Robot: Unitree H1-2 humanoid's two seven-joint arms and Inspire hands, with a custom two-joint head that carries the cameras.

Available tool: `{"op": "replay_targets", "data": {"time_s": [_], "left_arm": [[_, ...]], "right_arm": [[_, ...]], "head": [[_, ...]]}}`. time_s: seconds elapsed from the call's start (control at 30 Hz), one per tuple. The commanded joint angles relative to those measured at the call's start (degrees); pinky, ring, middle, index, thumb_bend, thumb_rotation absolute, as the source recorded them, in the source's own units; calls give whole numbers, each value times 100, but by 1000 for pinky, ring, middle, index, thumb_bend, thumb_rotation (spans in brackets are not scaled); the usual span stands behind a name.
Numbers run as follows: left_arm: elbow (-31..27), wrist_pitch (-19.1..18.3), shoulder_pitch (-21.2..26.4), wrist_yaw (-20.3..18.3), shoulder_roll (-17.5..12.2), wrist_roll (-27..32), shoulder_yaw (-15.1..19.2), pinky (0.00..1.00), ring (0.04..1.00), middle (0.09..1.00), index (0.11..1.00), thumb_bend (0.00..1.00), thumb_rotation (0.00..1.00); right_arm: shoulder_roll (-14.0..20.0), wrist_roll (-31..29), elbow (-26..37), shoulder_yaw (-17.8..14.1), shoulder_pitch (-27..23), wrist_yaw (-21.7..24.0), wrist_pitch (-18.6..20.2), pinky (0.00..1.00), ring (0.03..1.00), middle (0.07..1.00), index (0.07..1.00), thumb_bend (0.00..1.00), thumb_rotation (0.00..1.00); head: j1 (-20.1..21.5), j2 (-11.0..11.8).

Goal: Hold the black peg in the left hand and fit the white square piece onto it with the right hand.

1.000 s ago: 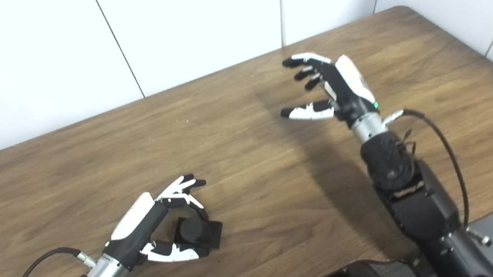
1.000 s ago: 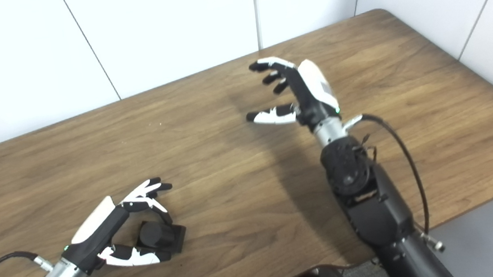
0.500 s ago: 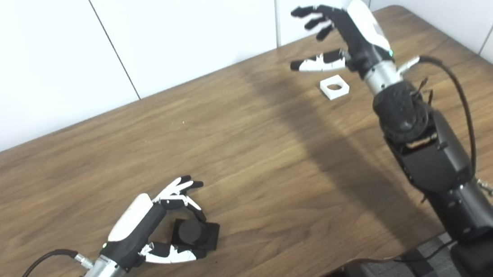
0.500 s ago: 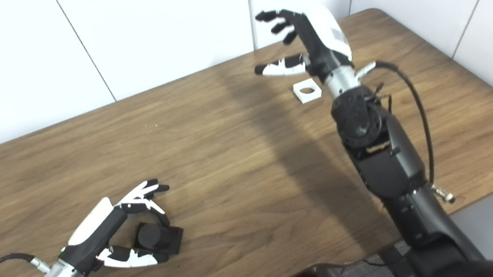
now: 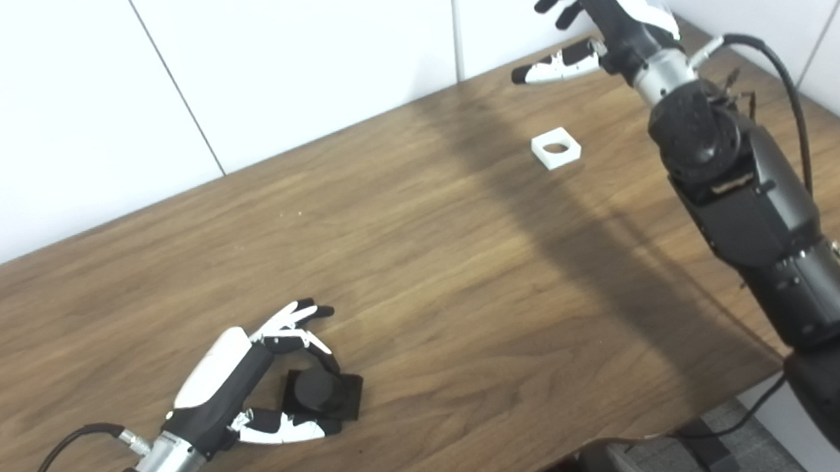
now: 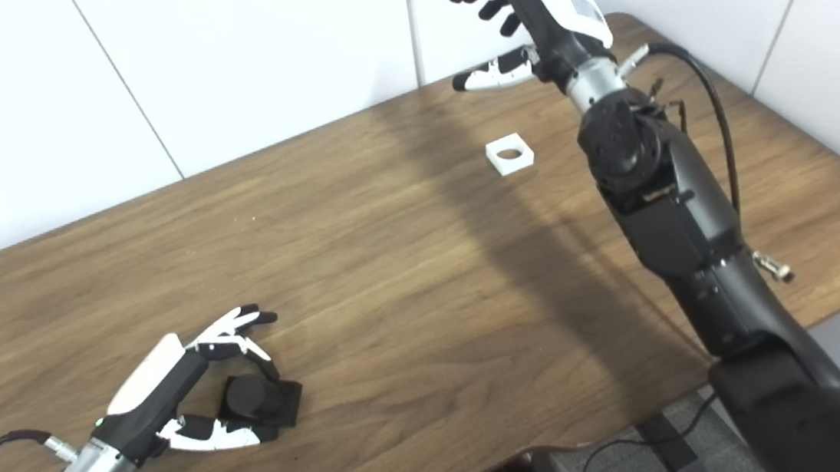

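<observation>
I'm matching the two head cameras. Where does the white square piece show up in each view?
Left eye view: white square piece lies flat on the table, upper right, below the raised right hand.
Right eye view: white square piece sits upper right of centre, nearer the middle of the picture.
Shared landmark: the dark shadow band across the table just left of it.

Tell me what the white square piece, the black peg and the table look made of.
White square piece: likely plastic, matte, uniformly white with crisp edges. Black peg: probably matte plastic, evenly dark without glints. Table: wood or wood-look laminate, brown grain streaks, faint sheen.
</observation>
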State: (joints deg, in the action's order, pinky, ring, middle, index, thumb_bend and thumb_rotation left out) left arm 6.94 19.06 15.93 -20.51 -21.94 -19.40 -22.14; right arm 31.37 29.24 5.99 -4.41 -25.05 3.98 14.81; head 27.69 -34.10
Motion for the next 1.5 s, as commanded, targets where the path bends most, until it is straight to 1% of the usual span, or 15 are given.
{"op": "replay_targets", "data": {"time_s": [0.0, 0.1, 0.17, 0.33, 0.4, 0.47, 0.53, 0.6, 0.77, 0.9, 1.03, 1.1, 1.17, 1.3, 1.47], "left_arm": [[345, -369, -47, -194, -103, -447, -160, 931, 971, 906, 491, 522, 55], [354, -394, -25, -168, -117, -587, -207, 940, 970, 906, 491, 522, 55], [371, -406, -8, -146, -129, -697, -236, 942, 968, 903, 491, 522, 55], [364, -447, -5, -151, -159, -769, -278, 948, 971, 906, 491, 522, 56], [366, -443, -11, -139, -162, -783, -284, 947, 969, 905, 491, 522, 56], [358, -429, -17, -136, -165, -777, -284, 940, 967, 903, 491, 522, 56], [365, -410, -26, -129, -164, -741, -275, 935, 967, 902, 491, 522, 57], [348, -420, -31, -135, -167, -735, -274, 934, 966, 901, 491, 522, 57], [324, -418, -39, -125, -155, -732, -273, 933, 966, 900, 491, 522, 57], [295, -438, -57, -136, -151, -699, -266, 940, 971, 904, 491, 522, 57], [303, -417, -72, -115, -163, -716, -263, 937, 970, 904, 491, 522, 57], [310, -409, -72, -116, -171, -720, -264, 934, 968, 904, 491, 522, 57], [324, -400, -69, -113, -175, -720, -265, 932, 968, 904, 491, 522, 56], [291, -437, -76, -128, -173, -700, -259, 936, 970, 905, 491, 522, 56], [285, -421, -94, -98, -176, -737, -263, 929, 965, 903, 491, 522, 57]], "right_arm": [[214, 21, 45, -41, -314, 21, -23, 560, 702, 764, 722, 689, 17], [279, 12, -64, -29, -348, 74, -52, 561, 703, 759, 720, 690, 11], [389, 48, -121, 46, -378, 225, -11, 567, 710, 760, 721, 691, 12], [831, 128, -165, 374, -463, 1007, 354, 681, 819, 836, 743, 686, 144], [985, 98, -204, 487, -498, 1275, 426, 697, 853, 858, 753, 697, 171], [1121, 49, -303, 580, -525, 1487, 371, 681, 861, 876, 760, 714, 194], [1287, 52, -449, 738, -573, 1738, 332, 662, 866, 906, 777, 726, 249], [1392, 47, -575, 850, -615, 1899, 284, 654, 870, 917, 782, 741, 268], [1507, -62, -950, 1020, -741, 2193, 175, 668, 894, 931, 786, 785, 294], [1580, -124, -1250, 1161, -853, 2432, 150, 704, 924, 948, 808, 814, 332], [1638, -52, -1416, 1345, -961, 2712, 260, 726, 943, 966, 828, 837, 355], [1661, -33, -1534, 1429, -1020, 2826, 263, 733, 951, 978, 841, 896, 388], [1670, -19, -1633, 1493, -1067, 2899, 272, 737, 952, 981, 847, 943, 403], [1675, 4, -1780, 1618, -1117, 3056, 290, 749, 960, 993, 868, 995, 414], [1607, 4, -1918, 1655, -1115, 3054, 280, 727, 968, 990, 863, 1000, 406]], "head": [[-2, -9], [-20, -7], [-23, -6], [-30, 43], [-29, 38], [-30, 34], [-32, 39], [-36, 42], [-51, 31], [-72, 16], [-85, 6], [-81, 4], [-94, -1], [-99, 1], [-122, 2]]}}
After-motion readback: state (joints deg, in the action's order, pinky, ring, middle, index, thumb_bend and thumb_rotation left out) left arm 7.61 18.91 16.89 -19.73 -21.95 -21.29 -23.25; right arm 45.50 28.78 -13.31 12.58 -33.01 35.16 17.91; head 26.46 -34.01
